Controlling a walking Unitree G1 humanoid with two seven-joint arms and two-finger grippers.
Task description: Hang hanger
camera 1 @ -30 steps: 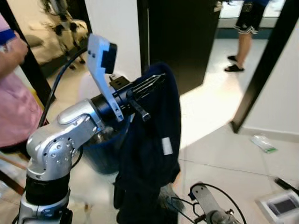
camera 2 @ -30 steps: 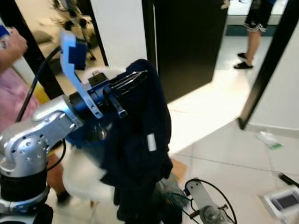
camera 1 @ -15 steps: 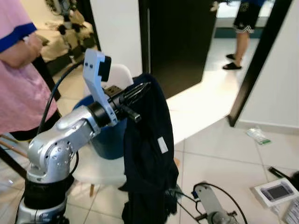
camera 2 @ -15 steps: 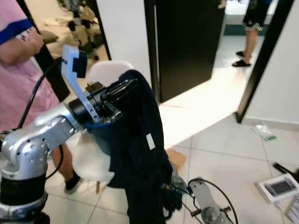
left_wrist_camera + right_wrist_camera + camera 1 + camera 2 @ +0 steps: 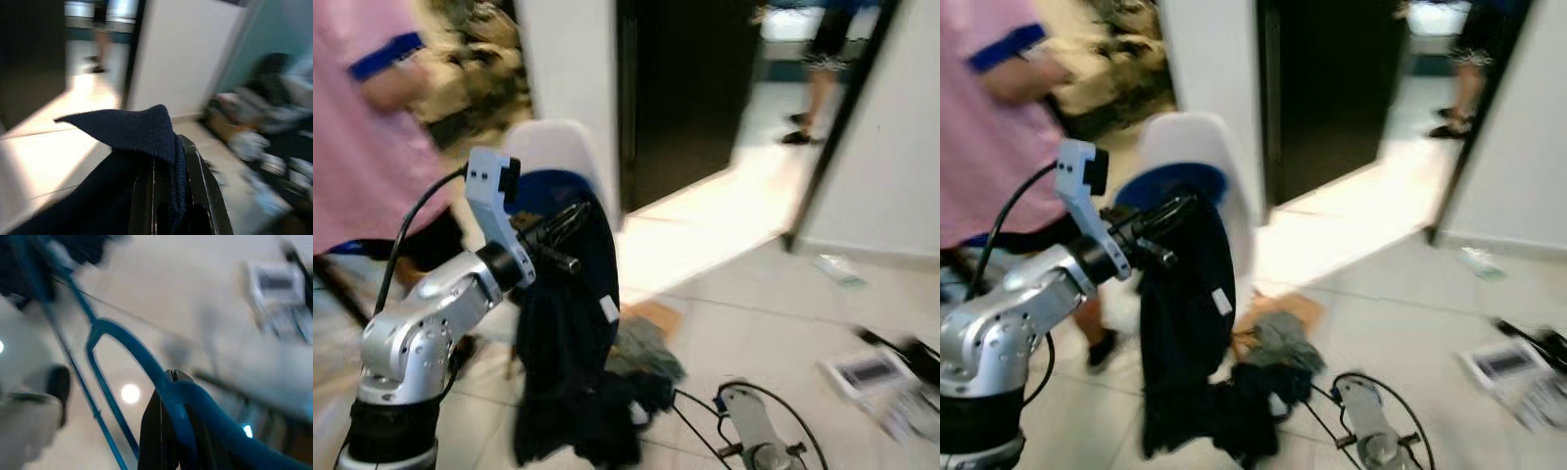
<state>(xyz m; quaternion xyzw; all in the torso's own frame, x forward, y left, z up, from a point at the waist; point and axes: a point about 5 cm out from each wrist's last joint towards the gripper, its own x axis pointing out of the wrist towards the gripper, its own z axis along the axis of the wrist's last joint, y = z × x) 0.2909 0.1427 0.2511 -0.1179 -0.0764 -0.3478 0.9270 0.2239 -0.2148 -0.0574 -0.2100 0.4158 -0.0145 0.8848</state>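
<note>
My left gripper is raised in front of me and shut on a dark navy garment. The garment hangs down from the fingers to the floor. In the left wrist view its cloth lies folded over and between the black fingers. My right gripper is held low and shut on a blue hanger. The right arm shows at the bottom edge of the eye views, and thin hanger wires run beside it.
A white chair with something blue on its seat stands just behind the garment. A person in a pink shirt is close on the left. A second person stands beyond the dark doorway. Loose clothes and a flat device lie on the tiles.
The whole picture has shifted and blurred, so the camera has moved; more floor and the chair now show. Both grippers keep their hold.
</note>
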